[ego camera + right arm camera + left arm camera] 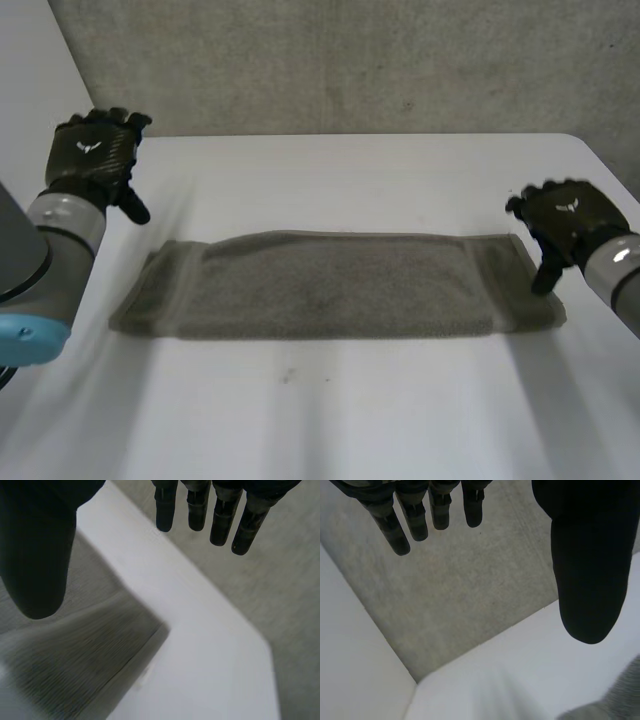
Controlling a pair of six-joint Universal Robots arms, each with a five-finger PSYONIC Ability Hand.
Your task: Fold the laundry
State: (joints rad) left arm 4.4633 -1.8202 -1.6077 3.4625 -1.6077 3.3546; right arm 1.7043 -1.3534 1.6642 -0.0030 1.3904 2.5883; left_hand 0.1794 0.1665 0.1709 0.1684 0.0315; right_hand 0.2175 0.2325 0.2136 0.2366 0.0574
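1. A grey towel (330, 285) lies flat on the white table (330, 430) as 1 long strip, running side to side between my 2 hands.
2. My left hand (92, 155) hovers over the table's far left corner, near the towel's left end but apart from it. Its fingers (415, 515) are straight, spread from the thumb and holding nothing.
3. My right hand (560, 220) hangs at the towel's right end, fingers (220, 515) straight and thumb above the cloth there, gripping nothing.
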